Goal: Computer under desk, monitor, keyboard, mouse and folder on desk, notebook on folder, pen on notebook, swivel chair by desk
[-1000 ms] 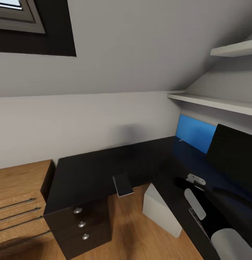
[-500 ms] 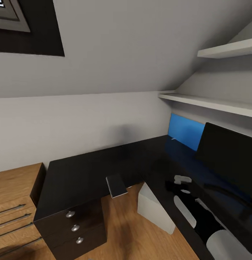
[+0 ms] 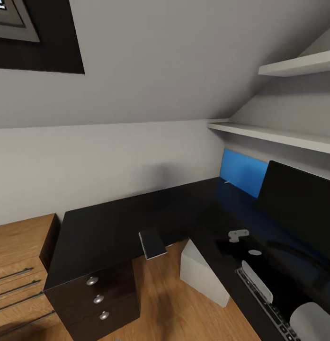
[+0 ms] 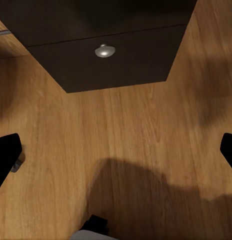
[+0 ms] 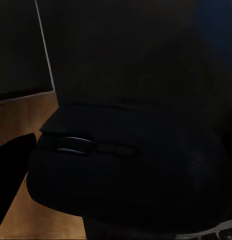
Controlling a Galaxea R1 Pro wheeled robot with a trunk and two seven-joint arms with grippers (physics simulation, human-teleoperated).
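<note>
The monitor (image 3: 302, 203) already stands on the counter (image 3: 112, 227), and the keyboard (image 3: 266, 308) lies in front of it — the notebook (image 3: 152, 243) sits at the counter's inner corner. The mouse (image 5: 131, 165) fills the right claw's camera, apparently held, though its grip cannot be confirmed. The left claw (image 4: 116, 155) hangs wide open over the floor near the drawers (image 4: 103, 60), holding nothing.
</note>
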